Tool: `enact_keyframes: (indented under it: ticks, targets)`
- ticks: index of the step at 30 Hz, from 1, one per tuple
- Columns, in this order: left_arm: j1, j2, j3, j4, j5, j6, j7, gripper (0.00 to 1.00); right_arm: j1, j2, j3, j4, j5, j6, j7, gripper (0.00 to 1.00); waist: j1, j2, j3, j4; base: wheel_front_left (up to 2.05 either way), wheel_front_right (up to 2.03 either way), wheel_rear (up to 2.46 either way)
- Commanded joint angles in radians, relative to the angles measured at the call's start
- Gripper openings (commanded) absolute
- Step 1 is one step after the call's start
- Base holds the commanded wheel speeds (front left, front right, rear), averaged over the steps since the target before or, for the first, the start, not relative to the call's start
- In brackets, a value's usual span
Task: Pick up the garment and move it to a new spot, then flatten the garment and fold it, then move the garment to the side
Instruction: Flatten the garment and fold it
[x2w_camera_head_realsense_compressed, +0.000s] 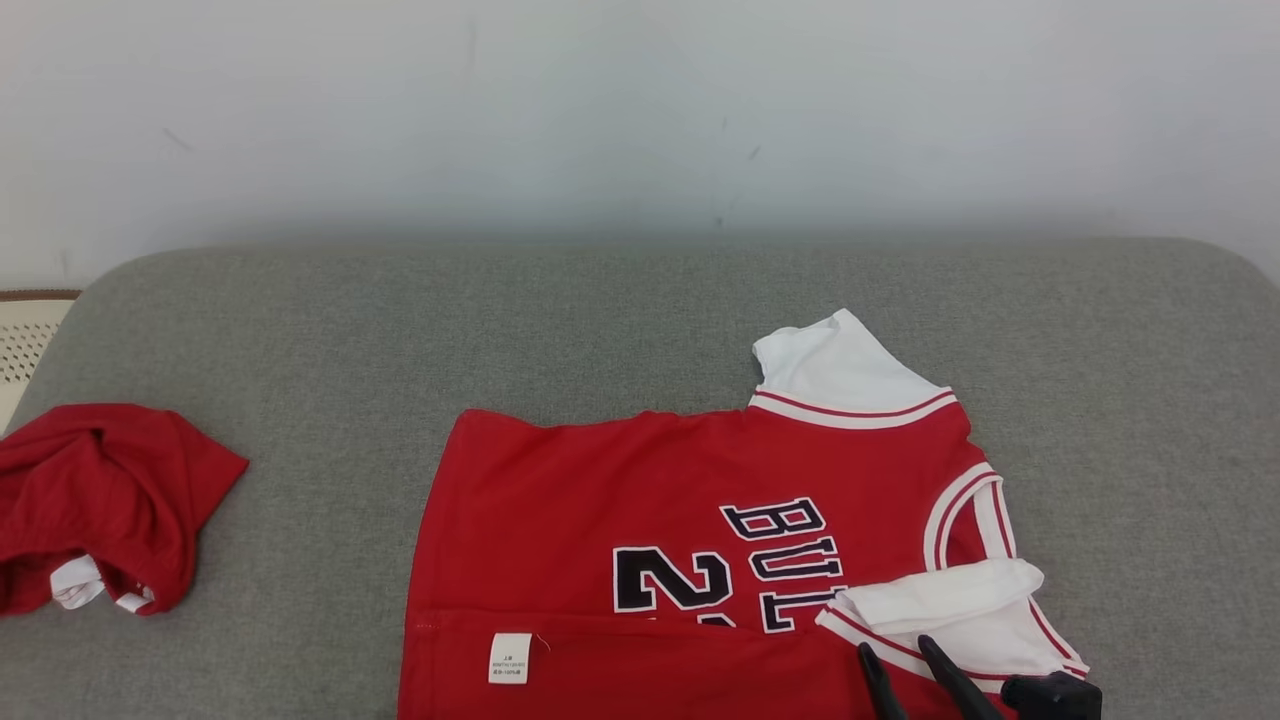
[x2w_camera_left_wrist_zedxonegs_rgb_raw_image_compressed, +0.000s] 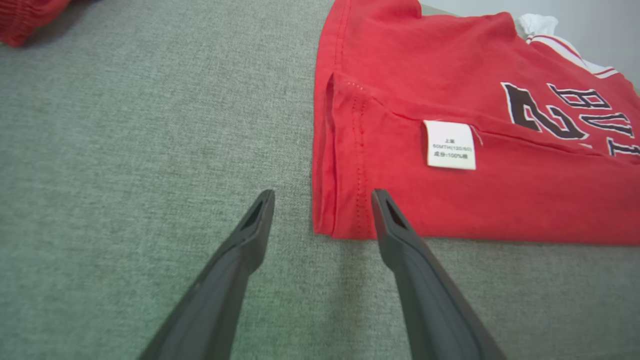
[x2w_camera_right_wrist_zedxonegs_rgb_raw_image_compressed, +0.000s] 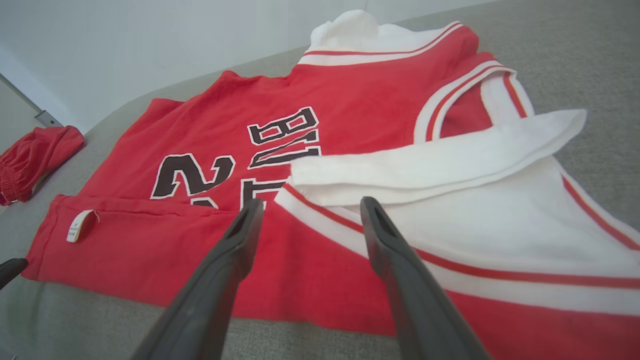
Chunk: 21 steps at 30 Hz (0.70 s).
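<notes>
The garment (x2w_camera_head_realsense_compressed: 640, 500) is a red jersey with white sleeves and dark lettering, lying flat on the grey cushion (x2w_camera_head_realsense_compressed: 600, 320) with its near long edge folded over, a white tag showing on the fold. My right gripper (x2w_camera_head_realsense_compressed: 895, 655) is open just above the folded near edge by the white sleeve (x2w_camera_right_wrist_zedxonegs_rgb_raw_image_compressed: 430, 165); in the right wrist view the right gripper (x2w_camera_right_wrist_zedxonegs_rgb_raw_image_compressed: 307, 207) holds nothing. My left gripper (x2w_camera_left_wrist_zedxonegs_rgb_raw_image_compressed: 322, 197) is open over the garment's near hem corner (x2w_camera_left_wrist_zedxonegs_rgb_raw_image_compressed: 340, 210), one finger (x2w_camera_left_wrist_zedxonegs_rgb_raw_image_compressed: 252, 225) above the cushion, the other above the red cloth.
A second, crumpled red garment (x2w_camera_head_realsense_compressed: 95, 500) lies at the cushion's left end. A pale wall (x2w_camera_head_realsense_compressed: 640, 110) rises behind the cushion. A perforated cream object (x2w_camera_head_realsense_compressed: 25, 345) sits past the cushion's left edge. Bare grey cushion stretches behind and to the right of the jersey.
</notes>
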Motion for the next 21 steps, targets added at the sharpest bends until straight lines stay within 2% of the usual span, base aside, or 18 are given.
enact_keyframes:
  ticks: [1,21]
  targets:
    - [0.014,0.002,-0.003,-0.002,-0.004,0.003,-0.001,1.00,-0.008,0.000,0.006,0.009,0.009,-0.001,0.000,1.00,-0.0001,0.0000,0.002,0.004,0.00,0.00,0.00]
    - [0.003,0.002,-0.016,-0.002,-0.018,0.007,-0.001,1.00,-0.044,0.016,0.035,0.051,-0.004,-0.001,0.000,1.00,-0.0001,0.0000,0.027,0.034,0.00,0.00,0.00]
